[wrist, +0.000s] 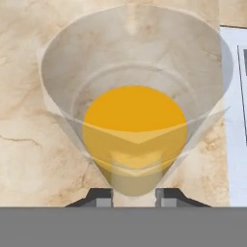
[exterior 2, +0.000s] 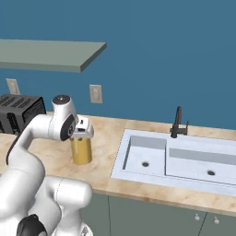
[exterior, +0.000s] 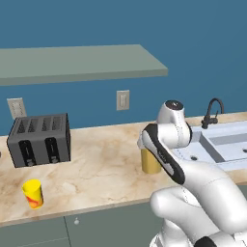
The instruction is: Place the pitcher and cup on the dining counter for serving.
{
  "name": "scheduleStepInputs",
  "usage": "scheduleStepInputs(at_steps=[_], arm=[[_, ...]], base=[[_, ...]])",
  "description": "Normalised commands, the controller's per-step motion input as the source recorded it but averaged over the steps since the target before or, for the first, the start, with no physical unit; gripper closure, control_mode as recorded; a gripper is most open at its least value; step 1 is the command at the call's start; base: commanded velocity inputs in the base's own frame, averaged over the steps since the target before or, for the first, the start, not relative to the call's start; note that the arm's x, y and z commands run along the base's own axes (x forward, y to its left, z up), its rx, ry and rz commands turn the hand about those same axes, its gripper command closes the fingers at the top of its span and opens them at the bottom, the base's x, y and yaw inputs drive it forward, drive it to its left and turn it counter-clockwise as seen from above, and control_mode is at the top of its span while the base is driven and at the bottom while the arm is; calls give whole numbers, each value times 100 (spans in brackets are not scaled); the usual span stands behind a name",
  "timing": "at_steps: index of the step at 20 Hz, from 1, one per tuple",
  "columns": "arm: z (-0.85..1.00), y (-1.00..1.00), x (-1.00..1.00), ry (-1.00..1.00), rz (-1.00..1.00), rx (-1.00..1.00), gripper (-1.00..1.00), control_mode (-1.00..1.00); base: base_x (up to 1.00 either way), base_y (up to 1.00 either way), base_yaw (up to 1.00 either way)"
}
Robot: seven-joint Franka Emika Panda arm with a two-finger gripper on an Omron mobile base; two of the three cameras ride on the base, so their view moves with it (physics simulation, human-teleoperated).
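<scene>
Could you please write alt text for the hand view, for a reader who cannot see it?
Looking straight down into a clear pitcher holding orange liquid, with the two dark fingertips of the end effector closed on either side of its wall at the bottom. The pitcher stands on a beige marble counter, and a pale sink edge runs along the right.

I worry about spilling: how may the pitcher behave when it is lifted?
The pitcher looks open-topped with orange liquid, so tilting could spill it. Its smooth clear wall may be slippery. It stands tall and narrow, so probably tips easily.
</scene>
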Motion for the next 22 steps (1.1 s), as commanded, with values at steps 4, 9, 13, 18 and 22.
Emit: scheduleStepInputs(at_steps=[4,9,13,18,22], arm=[[27,0,-53,-9,0,0,100,-100],[63,0,-65,-19,0,0,100,-100],[87,0,-67,-27,0,1,100,-100],[96,0,-60,-30,0,12,100,-100],[89,0,-14,-15,2,16,100,-100]], base=[[0,0,0],[0,0,0],[0,0,0],[0,0,0],[0,0,0]])
